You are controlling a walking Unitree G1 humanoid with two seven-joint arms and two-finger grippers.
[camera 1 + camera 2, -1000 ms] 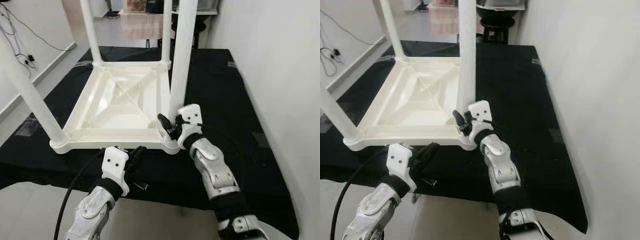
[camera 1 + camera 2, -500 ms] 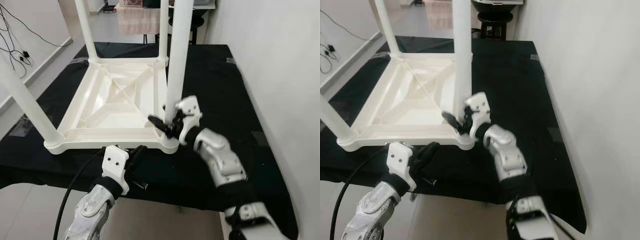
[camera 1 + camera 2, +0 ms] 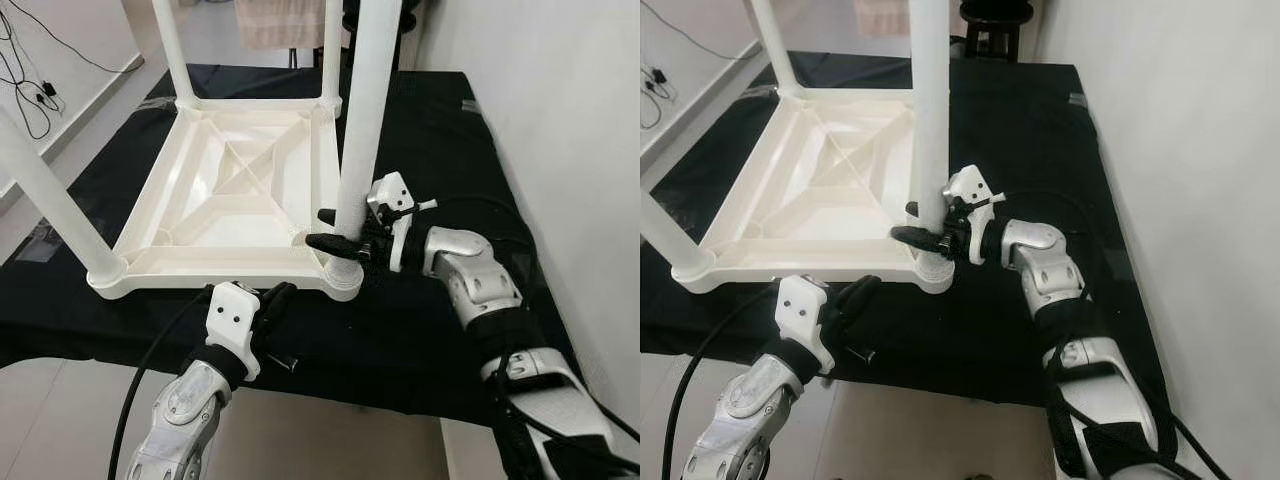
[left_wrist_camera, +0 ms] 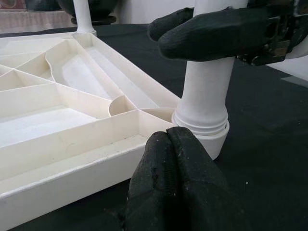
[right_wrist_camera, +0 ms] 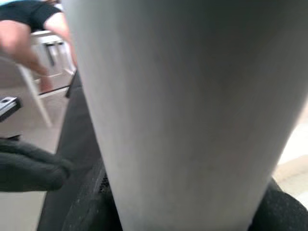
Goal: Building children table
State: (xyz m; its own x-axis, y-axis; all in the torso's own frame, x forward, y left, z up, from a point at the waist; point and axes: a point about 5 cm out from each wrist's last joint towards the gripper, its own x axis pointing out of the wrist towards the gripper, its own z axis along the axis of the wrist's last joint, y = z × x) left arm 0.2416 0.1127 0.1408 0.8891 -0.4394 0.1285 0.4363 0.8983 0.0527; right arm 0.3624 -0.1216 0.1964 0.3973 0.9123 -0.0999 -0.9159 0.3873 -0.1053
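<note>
- Since a second ago your right gripper (image 3: 335, 232) has swung from upright to level and sits slightly higher, its black fingers now clamped round the base of the near-right leg (image 3: 362, 120).
- Your left gripper (image 3: 268, 310) hangs at the cloth edge, fingers pressed together, holding nothing.
- You have the children table (image 3: 235, 195) upside down on the black cloth (image 3: 440, 150), four legs standing in sockets.
- Judged nearly done; this leg's seating remains unconfirmed.
- Leg tops are cut off; thread engagement is hidden.
</note>
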